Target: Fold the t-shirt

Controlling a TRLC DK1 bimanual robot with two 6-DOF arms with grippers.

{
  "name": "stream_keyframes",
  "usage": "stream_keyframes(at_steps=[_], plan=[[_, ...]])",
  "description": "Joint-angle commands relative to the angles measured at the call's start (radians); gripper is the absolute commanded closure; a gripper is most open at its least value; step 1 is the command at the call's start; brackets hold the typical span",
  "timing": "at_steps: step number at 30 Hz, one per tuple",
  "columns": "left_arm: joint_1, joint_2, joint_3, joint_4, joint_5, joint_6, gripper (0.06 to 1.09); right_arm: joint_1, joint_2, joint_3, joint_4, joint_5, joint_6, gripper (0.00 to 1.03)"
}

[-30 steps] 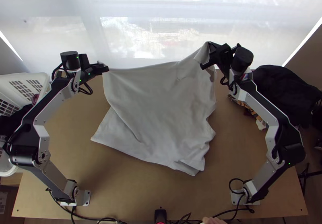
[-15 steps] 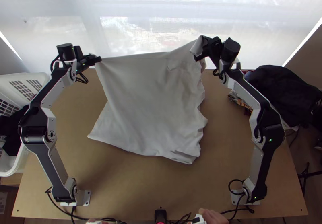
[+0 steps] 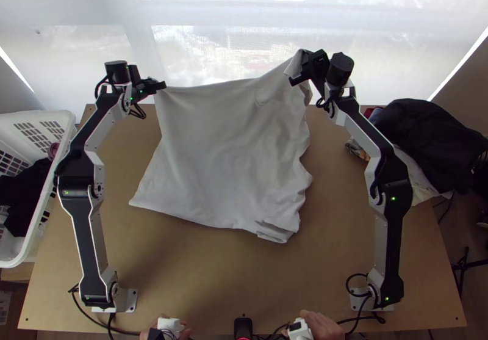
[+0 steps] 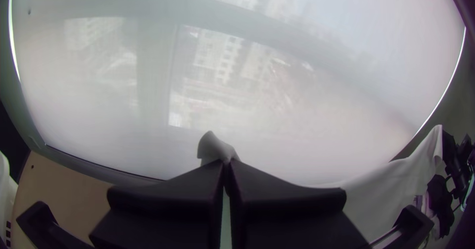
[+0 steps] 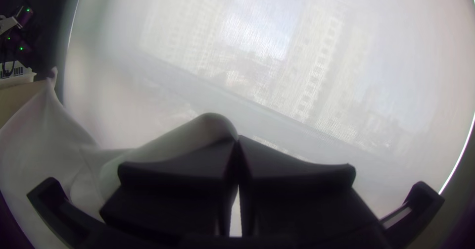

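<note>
The light grey t-shirt (image 3: 226,151) hangs from both grippers by its far edge, while its near part lies on the table with a small crumple at the lower right corner. At its far left corner my left gripper (image 3: 160,86) is shut on the cloth; a small tip of fabric pokes out past the fingers of the left gripper (image 4: 226,164) in the left wrist view. My right gripper (image 3: 294,81) holds the far right corner, and in the right wrist view a fold of cloth bulges beside the closed fingers of the right gripper (image 5: 238,139).
A white basket (image 3: 46,218) with dark cloth stands at the left. Dark and light clothes (image 3: 427,132) are heaped at the right. A translucent blind (image 3: 201,47) hangs behind the table. A person's hands hold white devices at the near edge.
Both grippers have moved farther from the near edge, the right one also leftward, with the shirt between them. The shirt's near edge has slid away across the table.
</note>
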Motion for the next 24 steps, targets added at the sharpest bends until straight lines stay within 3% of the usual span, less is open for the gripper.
stream_keyframes(at_steps=[1,17,24], plan=[[-0.043,0.132,0.144,-0.035,0.000,0.019,1.05,0.000,0.045,0.048,-0.026,0.022,0.015,1.00],[-0.005,0.153,0.151,-0.113,0.004,-0.001,1.05,0.026,-0.227,-0.294,0.020,0.028,0.076,1.00],[0.003,0.078,0.058,-0.145,0.066,-0.015,1.05,0.037,-0.339,-0.475,0.049,0.028,0.085,1.00]])
